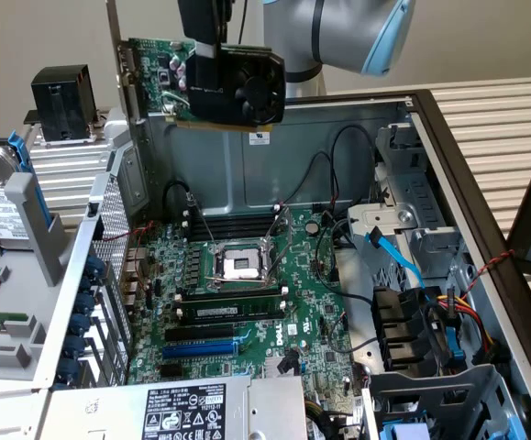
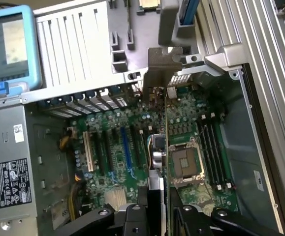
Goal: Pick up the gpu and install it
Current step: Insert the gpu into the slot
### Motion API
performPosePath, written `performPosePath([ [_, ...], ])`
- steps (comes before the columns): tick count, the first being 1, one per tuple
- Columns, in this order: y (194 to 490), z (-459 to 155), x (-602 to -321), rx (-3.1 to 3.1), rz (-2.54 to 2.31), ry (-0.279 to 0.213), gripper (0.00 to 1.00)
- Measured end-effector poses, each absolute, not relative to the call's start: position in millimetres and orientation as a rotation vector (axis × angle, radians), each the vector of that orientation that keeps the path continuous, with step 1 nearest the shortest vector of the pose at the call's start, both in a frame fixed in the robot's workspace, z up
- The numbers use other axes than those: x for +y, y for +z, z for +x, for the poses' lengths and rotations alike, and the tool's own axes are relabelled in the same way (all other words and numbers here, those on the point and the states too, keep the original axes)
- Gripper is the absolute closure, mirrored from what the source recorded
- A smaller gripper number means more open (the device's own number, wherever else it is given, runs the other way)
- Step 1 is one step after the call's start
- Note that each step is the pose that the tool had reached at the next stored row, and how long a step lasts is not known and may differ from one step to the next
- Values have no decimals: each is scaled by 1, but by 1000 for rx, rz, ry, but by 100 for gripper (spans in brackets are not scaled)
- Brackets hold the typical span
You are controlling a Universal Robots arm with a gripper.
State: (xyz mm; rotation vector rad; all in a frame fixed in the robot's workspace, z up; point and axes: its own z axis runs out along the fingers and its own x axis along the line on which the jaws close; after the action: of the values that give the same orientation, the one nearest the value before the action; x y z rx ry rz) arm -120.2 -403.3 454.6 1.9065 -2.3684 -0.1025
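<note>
An open computer case [image 1: 247, 165] lies on its side with its green motherboard [image 1: 247, 321] facing up. The gpu [image 1: 233, 87] hangs well above the board, near the case's upper wall toward the exterior view's left. The gripper [image 1: 205, 64] pinches the card from above, one jaw against each face. Board and black fan shroud hang upright, with the gold contact edge pointing down.

In the wrist view the card appears edge-on, its metal bracket [image 2: 163, 66] at the end nearest the case's rear slot openings [image 2: 90, 98]. The step in hand looks like the carry over the board — the card is not yet seated.

Doing that well likely means holding the card plumb, its contact edge parallel with the blue slot [image 1: 201, 348] and the bracket lined up with a rear opening — and keeping it clear of the memory sticks [image 1: 233, 310].
</note>
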Motion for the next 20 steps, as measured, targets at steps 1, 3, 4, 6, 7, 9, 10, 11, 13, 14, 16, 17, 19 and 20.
performPosePath([
  [1,455,-120,-403,-2351,1927,-101,73],
  [3,455,-120,-403,-2314,1969,-98,73],
  [4,455,-120,-403,-2297,1989,-97,73],
  [6,454,-120,-403,-2258,2031,-94,73],
  [7,455,-120,-403,-2238,2052,-92,73],
  [9,455,-120,-403,-2229,2061,-92,73],
  [10,455,-120,-403,-2228,2062,-92,73],
  [11,455,-120,-403,-2228,2063,-92,73],
  [13,455,-120,-403,-2226,2064,-92,73],
  [14,455,-120,-403,-2226,2064,-92,73],
  [16,454,-120,-403,-2226,2064,-92,73],
  [17,454,-120,-403,-2226,2064,-92,73],
  [19,454,-120,-403,-2226,2065,-92,73],
  [20,454,-120,-403,-2226,2065,-92,73],
])
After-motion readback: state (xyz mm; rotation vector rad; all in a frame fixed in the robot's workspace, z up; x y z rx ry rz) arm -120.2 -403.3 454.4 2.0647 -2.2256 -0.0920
